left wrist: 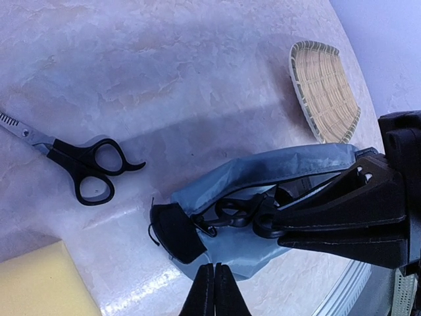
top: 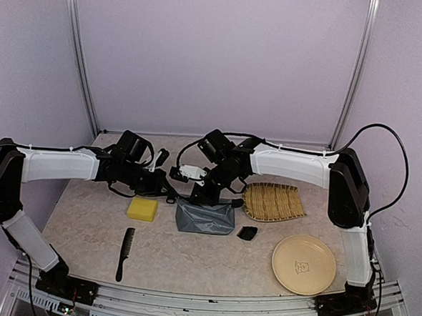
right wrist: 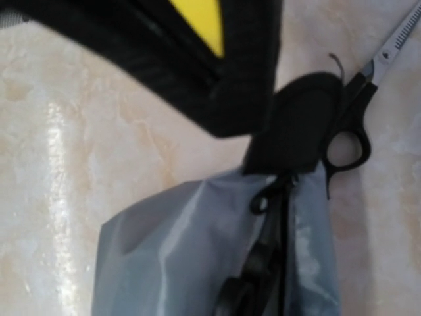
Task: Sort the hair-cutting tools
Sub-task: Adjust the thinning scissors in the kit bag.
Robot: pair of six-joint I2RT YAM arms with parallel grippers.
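One pair of scissors (left wrist: 231, 214) is sitting inside the grey-blue pouch (top: 205, 217), its black handle loops poking out of the open mouth, and the pouch is lying near the middle of the table (top: 190, 268). The right gripper (left wrist: 266, 224) is reaching in at that mouth with its jaws drawn narrow, pinching the rim right beside the loops; I cannot tell whether a loop is caught along with the fabric. The left gripper (left wrist: 214, 280) is hovering at the pouch's other edge, close to its black end tab (left wrist: 174, 234), with its fingers pressed flat together and nothing showing between them. The second scissors (left wrist: 85, 164), a toothed pair with black handles, is lying flat on the table just beyond the pouch, apart from both grippers. The long black comb (top: 125, 253) is lying nearer the front edge, on the left side. The small black clipper guard (top: 247, 233) is resting just beside the pouch's right end. The yellow sponge (top: 143, 209) is sitting just left of the pouch, a wicker tray (top: 273, 202) is lying to its right, and a beige plate (top: 291, 249) is lying near the front right.
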